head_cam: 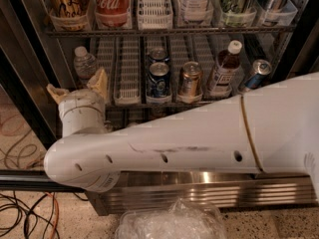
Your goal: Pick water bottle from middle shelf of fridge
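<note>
Gripper: the gripper [78, 85] was at about ten o'clock from the centre of the view, in front of the left end of the middle shelf [128, 71], and pointed into the fridge [199, 195].
Jaws: the two tan fingers [100, 80] stood spread apart and pinched nothing.
Water bottle: the water bottle [84, 62] stood upright in the leftmost lane of the middle shelf, at twelve o'clock from the gripper, just above the gap between the fingers. Whether either finger touched it could not be told.
Arm: the white arm [174, 143] ran from the four o'clock edge across to the wrist at nine o'clock and hid the shelf's lower front.
Row on the shelf: at three o'clock from the water bottle, past bare white lanes, stood a blue can [159, 79] and, just beside it, a copper can [190, 79]. Next came a white-capped bottle of brown liquid [223, 68] and a tilted blue can [256, 71].
Rack above: a red Coca-Cola bottle [110, 4] stood at twelve o'clock from the water bottle.
Floor: cables [20, 213] lay at eight o'clock and crumpled clear plastic [169, 223] at six o'clock.
</note>
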Available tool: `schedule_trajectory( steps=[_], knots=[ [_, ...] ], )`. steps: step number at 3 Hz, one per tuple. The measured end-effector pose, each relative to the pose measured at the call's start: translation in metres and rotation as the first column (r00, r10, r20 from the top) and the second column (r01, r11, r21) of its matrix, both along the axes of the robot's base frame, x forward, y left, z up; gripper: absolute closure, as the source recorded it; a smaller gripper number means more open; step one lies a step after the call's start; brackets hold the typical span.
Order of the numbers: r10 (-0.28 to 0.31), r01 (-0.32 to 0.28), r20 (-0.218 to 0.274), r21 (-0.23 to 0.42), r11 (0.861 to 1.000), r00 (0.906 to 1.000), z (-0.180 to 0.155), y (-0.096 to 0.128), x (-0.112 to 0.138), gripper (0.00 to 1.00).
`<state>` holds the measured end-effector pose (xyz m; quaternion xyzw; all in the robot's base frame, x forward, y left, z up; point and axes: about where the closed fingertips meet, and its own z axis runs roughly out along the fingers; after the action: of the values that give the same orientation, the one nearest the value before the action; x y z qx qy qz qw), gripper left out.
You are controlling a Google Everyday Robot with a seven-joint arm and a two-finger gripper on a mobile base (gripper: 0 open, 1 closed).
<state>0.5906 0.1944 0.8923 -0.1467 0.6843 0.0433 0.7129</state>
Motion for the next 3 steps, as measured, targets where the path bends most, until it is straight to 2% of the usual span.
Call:
schedule_trajectory(
  steps=[2,3],
  knots=[
    [-0.004,0.005,-0.004,0.015,1.0,1.0,0.001,0.001,-0.01,0.21],
    [0.029,-0.028,-0.029,0.048,0.998,0.9992,0.001,0.011,-0.026,0.14]
  ],
)
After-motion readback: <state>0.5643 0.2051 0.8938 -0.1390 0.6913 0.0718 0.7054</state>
